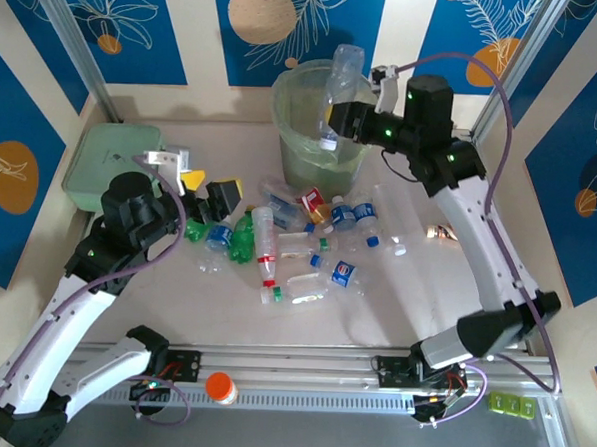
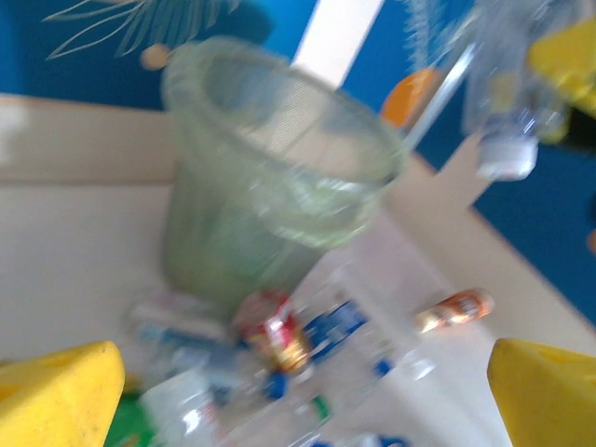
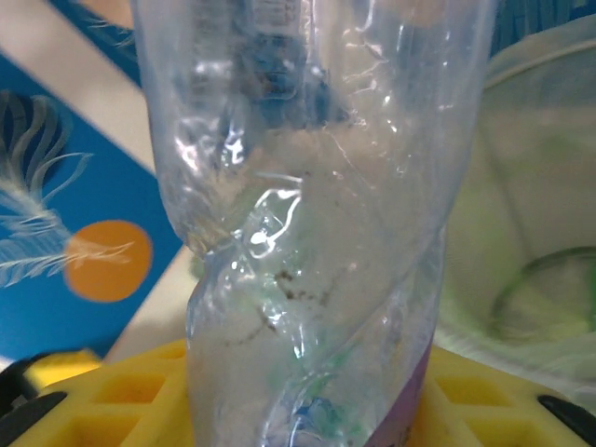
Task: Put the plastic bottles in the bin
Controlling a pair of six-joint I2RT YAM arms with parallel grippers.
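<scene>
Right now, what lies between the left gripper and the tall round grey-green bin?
In the left wrist view, a red-labelled plastic bottle and a blue-labelled bottle lie there, at the foot of the bin.

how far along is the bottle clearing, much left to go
Done: cannot tell what is inside the tall round grey-green bin. In hand: the right gripper holds a clear crumpled plastic bottle above the bin's mouth. Left: a pile of small plastic bottles lies on the table, plus one copper-coloured can apart; the left gripper hangs open, empty.
</scene>
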